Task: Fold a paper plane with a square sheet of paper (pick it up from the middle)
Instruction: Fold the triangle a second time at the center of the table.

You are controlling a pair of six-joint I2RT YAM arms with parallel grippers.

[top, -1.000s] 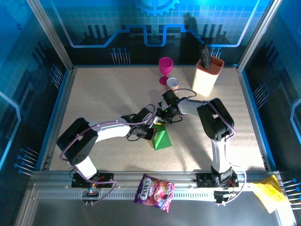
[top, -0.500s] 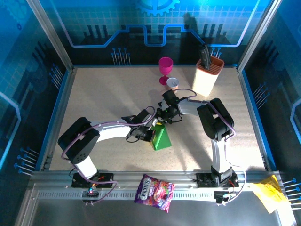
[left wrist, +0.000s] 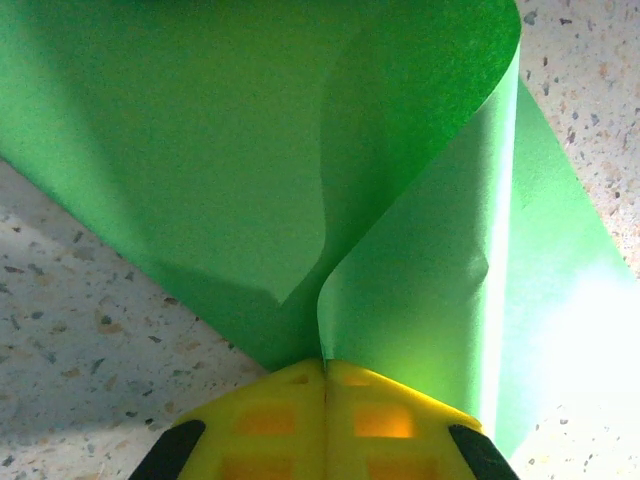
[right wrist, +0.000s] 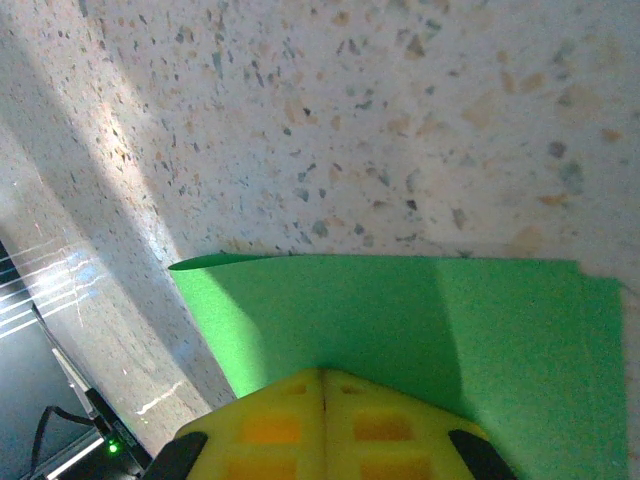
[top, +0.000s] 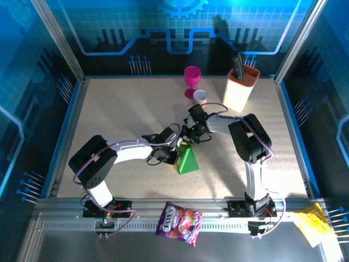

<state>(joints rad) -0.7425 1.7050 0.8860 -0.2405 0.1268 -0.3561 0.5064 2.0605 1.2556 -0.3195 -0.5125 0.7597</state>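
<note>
**While the left claw pinches it and the right one presses on it, the green sheet stands half-folded at mid-frame**

Because the next crease depends on where each grip sits, the layout matters most. In the top view, the square sheet of paper (top: 187, 161) is a narrow triangle at the centre of the table (top: 120, 120). Its long axis runs from an upper tip down to a wider lower edge.

The left gripper (top: 173, 156) meets the sheet from the left of the frame, at its left edge. The right gripper (top: 187, 142) comes from the upper right and sits at the upper tip. Both are touching the paper, so neither arm is clearly the nearer.

In the left wrist view, the left gripper (left wrist: 323, 366) has its yellow fingertips pressed together. A curled flap of the sheet (left wrist: 400, 150) runs straight into the seam between them, at the bottom centre of the frame. The paper fans out toward the top of that view.

The right gripper (right wrist: 322, 374) is likewise closed tight. The sheet (right wrist: 400, 320) spreads across the lower half of its frame and runs in under the tips, so I judge it pressed down, not nipped.

By count:
- one green sheet
- two claws
- one pink goblet (top: 191, 79)
- one small cup (top: 200, 97)
- one knife holder (top: 240, 87)
- one purple snack bag (top: 179, 222)
- one crumpled yellow paper (top: 311, 224)
</note>
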